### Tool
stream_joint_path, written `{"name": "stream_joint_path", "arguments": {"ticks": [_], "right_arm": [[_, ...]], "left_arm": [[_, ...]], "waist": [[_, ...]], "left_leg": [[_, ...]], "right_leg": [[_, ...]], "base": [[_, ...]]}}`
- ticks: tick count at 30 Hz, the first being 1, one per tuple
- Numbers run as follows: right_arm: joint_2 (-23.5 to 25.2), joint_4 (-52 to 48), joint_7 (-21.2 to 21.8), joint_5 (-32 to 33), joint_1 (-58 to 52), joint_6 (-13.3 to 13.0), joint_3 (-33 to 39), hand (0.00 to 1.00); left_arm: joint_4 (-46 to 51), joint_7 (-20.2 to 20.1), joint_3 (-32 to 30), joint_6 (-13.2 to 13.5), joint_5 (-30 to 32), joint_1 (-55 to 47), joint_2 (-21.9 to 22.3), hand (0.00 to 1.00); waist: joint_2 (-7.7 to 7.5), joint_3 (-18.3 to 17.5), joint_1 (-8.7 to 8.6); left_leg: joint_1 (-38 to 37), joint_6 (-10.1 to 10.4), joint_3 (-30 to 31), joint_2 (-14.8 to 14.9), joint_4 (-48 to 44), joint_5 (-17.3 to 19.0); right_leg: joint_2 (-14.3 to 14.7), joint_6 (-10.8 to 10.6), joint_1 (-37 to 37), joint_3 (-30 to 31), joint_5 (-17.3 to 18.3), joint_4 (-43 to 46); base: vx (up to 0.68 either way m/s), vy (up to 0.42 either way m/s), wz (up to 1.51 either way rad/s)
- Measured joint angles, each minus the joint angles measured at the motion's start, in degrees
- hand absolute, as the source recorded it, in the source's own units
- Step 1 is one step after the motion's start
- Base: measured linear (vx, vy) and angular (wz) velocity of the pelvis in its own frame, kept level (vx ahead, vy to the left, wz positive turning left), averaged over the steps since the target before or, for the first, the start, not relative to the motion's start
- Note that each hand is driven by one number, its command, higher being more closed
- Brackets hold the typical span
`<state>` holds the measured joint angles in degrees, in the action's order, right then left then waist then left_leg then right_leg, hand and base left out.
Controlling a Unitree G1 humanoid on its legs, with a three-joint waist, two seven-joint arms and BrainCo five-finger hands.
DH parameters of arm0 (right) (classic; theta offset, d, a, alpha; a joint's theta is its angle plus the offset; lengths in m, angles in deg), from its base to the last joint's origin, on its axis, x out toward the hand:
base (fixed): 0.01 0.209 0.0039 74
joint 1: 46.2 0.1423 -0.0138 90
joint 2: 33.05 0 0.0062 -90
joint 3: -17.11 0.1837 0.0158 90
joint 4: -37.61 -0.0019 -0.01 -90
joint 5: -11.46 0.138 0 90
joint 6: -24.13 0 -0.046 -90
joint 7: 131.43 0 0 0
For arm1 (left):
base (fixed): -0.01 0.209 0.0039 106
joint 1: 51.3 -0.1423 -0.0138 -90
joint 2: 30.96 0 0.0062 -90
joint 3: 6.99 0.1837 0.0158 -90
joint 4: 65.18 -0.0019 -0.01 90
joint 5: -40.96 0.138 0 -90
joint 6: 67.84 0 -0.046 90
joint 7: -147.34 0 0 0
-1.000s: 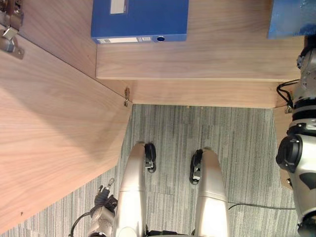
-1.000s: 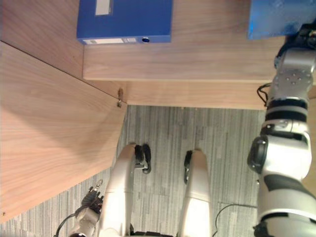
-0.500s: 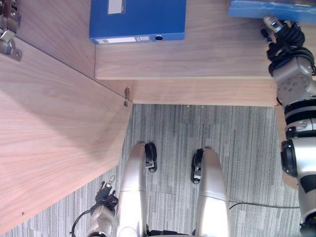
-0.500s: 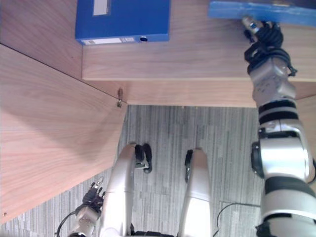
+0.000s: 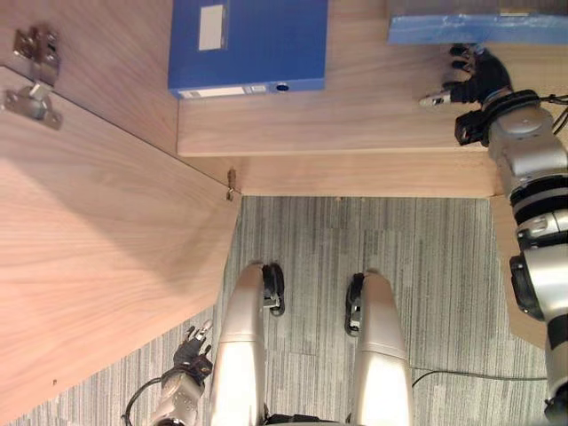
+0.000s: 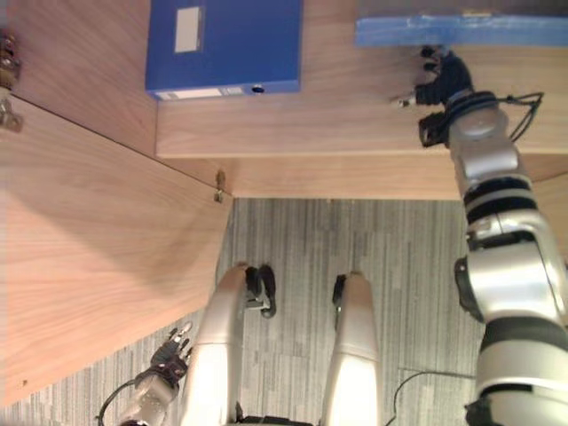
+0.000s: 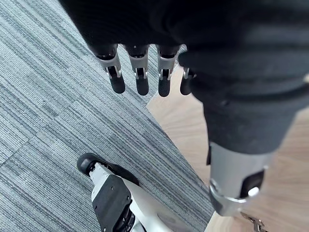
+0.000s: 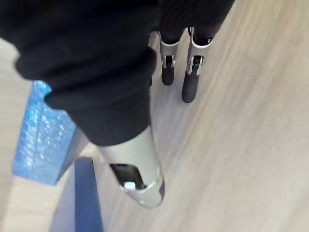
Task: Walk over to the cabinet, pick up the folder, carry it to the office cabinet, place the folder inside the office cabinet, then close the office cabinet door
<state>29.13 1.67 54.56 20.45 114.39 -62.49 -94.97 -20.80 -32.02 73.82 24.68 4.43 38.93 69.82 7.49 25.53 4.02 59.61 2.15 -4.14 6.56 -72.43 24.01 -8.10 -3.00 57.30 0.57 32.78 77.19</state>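
Hanging low over the grey carpet, the left hand has its fingers loosely straight and empty. One cabinet door stands swung open at the left. Beyond it, the right hand is spread over the one wooden shelf, grasping nothing. Two folders lie farther in: a dark blue folder at the left, and a lighter blue folder just past the right hand's fingertips.

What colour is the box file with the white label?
Dark blue box file; best in left eye view.
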Motion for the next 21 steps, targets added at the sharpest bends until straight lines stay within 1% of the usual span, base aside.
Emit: {"name": "stream_joint_path", "arguments": {"ticks": [3, 5, 7, 9, 11, 13, 16, 18, 19, 21], "right_arm": [[0.4, 0.1, 1.1, -4.9, -0.7, 0.0, 0.0, 0.00], [1.3, 0.1, 1.5, -9.9, -1.9, 0.0, 0.1, 0.00], [2.1, 0.1, 1.7, -13.6, -3.1, 0.0, 0.3, 0.00], [3.2, 0.1, 1.8, -16.4, -4.6, 0.0, 0.7, 0.00], [5.0, 0.1, 1.9, -19.2, -6.3, 0.0, 1.0, 0.00], [7.1, 0.1, 1.9, -21.6, -8.0, 0.0, 2.8, 0.00], [10.2, -0.1, 1.7, -21.8, -11.5, 0.0, 2.9, 0.00], [12.7, -0.5, 0.4, -21.8, -14.8, -0.1, 2.9, 0.00], [14.3, -0.6, -0.1, -21.7, -17.1, -0.1, 3.0, 0.00], [17.5, -1.1, -1.8, -20.8, -22.0, -0.2, 6.3, 0.00]], "left_arm": [[0.0, -0.6, 0.0, -0.2, 0.7, 0.2, 0.0, 0.00], [-0.1, -1.1, 0.0, -0.5, 1.1, 0.2, 0.0, 0.00], [-0.2, -1.2, 0.0, -0.6, 1.1, 0.3, 0.0, 0.00], [-0.2, -1.2, 0.0, -0.6, 1.3, 0.3, 0.0, 0.00], [-0.5, -1.5, 0.1, -0.7, 2.3, 0.3, 0.0, 0.00], [-0.9, -1.8, 0.1, -0.7, 3.0, 0.3, 0.0, 0.00], [-1.6, -1.9, 0.4, -0.8, 4.3, 0.3, -0.1, 0.00], [-1.9, -1.9, 0.9, -0.8, 4.9, 0.3, -0.1, 0.00], [-2.2, -1.9, 1.3, -0.8, 5.9, 0.3, -0.1, 0.00], [-2.3, -1.6, 1.7, -0.8, 7.5, 0.5, -0.1, 0.00]], "waist": [[0.08, -0.2, 0.03], [0.15, -0.3, 0.03], [0.26, -0.4, 0.02], [0.36, -0.6, 0.01], [0.41, -1.7, -0.01], [0.37, -1.9, -0.04], [0.37, -2.7, -0.16], [0.34, -2.9, -0.29], [0.28, -3.1, -0.33], [0.10, -3.5, -0.33]], "left_leg": [[-1.9, 0.0, -0.5, 0.0, 2.0, -0.3], [-4.1, -0.1, -1.1, 0.2, 4.0, -0.6], [-5.7, -0.1, -1.5, 0.2, 5.4, -0.8], [-7.7, -0.1, -1.9, 0.2, 7.4, -1.1], [-9.4, -0.3, -2.7, 0.4, 10.3, -1.9], [-11.4, -0.5, -3.5, 0.8, 12.6, -2.4], [-15.6, -0.7, -5.1, 0.8, 17.3, -3.8], [-18.9, -0.7, -5.5, 0.8, 21.4, -5.3], [-21.2, -0.7, -5.8, 0.8, 24.6, -6.5], [-25.3, -0.6, -6.4, 0.8, 31.2, -9.3]], "right_leg": [[0.0, -0.1, -1.7, 0.0, -0.4, -2.0], [0.0, -0.3, -3.6, 0.0, -1.0, -4.1], [0.0, -0.4, -5.1, 0.0, -1.4, -5.6], [0.1, -0.6, -6.8, 0.0, -2.0, -7.6], [0.1, -0.4, -8.2, 0.3, -3.5, -10.9], [0.3, -0.5, -9.8, 0.4, -4.7, -13.5], [0.3, -0.6, -13.5, 0.5, -6.8, -18.7], [0.6, -0.7, -16.9, 0.1, -8.9, -23.3], [0.9, -0.8, -19.5, -0.2, -10.5, -27.0], [1.6, -0.8, -23.7, -0.5, -14.0, -34.3]], "base": [[0.03, 0.029, -0.03], [0.04, 0.043, -0.07], [0.05, 0.050, -0.07], [0.04, 0.056, -0.09], [0.04, 0.073, -0.14], [0.05, 0.083, -0.21], [0.05, 0.080, -0.18], [0.05, 0.062, -0.12], [0.03, 0.019, -0.13], [0.04, 0.010, -0.15]]}}
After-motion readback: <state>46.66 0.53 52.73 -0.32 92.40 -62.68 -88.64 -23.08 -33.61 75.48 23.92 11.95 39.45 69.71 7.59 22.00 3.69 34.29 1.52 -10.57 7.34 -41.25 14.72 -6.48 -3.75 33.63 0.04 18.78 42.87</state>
